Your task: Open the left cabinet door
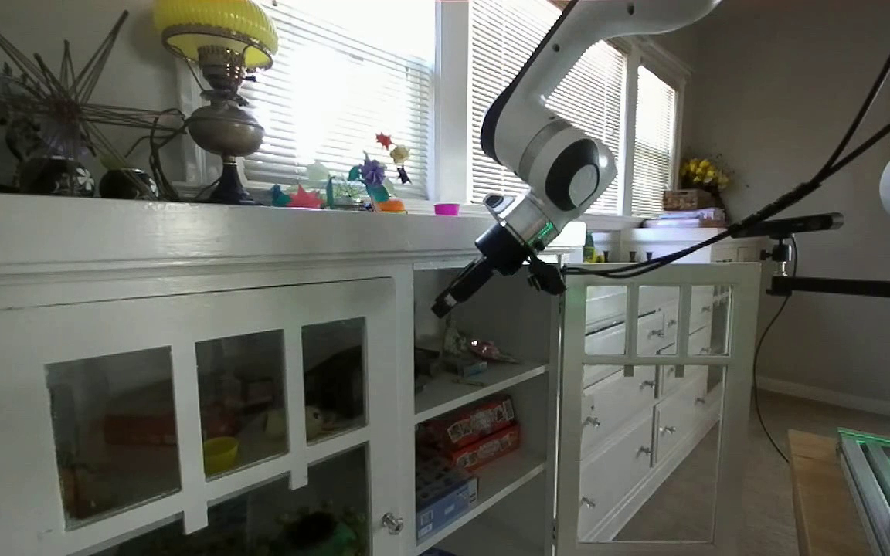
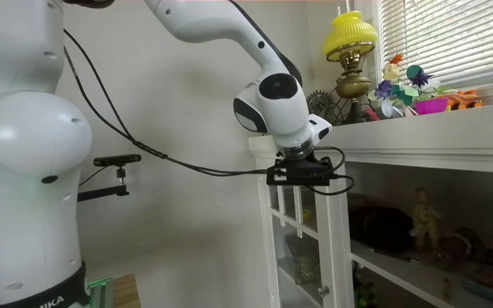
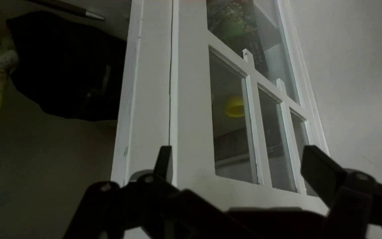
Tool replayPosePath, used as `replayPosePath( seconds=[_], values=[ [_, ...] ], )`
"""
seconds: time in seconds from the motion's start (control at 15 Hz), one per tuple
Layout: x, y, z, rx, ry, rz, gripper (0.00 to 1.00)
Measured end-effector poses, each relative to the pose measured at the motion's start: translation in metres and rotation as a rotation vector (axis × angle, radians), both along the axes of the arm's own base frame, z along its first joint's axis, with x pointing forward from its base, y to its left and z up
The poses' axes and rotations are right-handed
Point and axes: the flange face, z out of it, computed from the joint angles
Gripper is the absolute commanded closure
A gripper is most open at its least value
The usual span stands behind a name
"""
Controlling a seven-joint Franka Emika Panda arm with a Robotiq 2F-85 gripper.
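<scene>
Left cabinet door (image 1: 188, 432) sits closed in its white frame (image 1: 405, 347), below and to the left of the hand (image 3: 237, 159) in an exterior view. It has a row of small panes (image 1: 242, 405) above a larger one, and in the wrist view those small panes show through the gap between the fingers (image 3: 322, 176), which stand wide apart. That view is dim and blurred about the fingertips, so whether either touches the wood cannot be told for certain. A round knob (image 1: 392, 523) on the door lies well below the hand in both exterior views. Behind the glass, lower than the hand and to its left, a yellow bowl (image 1: 220, 455) shows.

Just beside the door, below the hand, a shelf (image 1: 485, 392) carries small objects too jumbled to name. Farther beneath the hand are two red boxes (image 1: 487, 448) and a blue box (image 1: 446, 506). To the hand's right, a second paned door (image 1: 657, 360) stands swung out, with white drawers (image 1: 623, 440) showing in its glass. In an exterior view a pale figure (image 2: 425, 220) stands lower than the hand and to its right, a dark bundle (image 2: 379, 229) just beside it on the side nearer the hand.

Above the hand and to its left, a yellow-shaded lamp (image 1: 225, 127) stands near window blinds (image 1: 337, 85).
</scene>
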Motion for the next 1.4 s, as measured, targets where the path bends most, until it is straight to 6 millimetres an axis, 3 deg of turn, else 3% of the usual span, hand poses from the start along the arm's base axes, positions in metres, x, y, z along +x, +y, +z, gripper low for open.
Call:
replayPosePath(
  seconds=[0.4,1.4],
  values=[
    [0.012,-0.004,-0.023,-0.035,0.007,0.044,0.0],
    [0.047,-0.015,-0.025,0.035,-0.099,0.067,0.0]
  ],
)
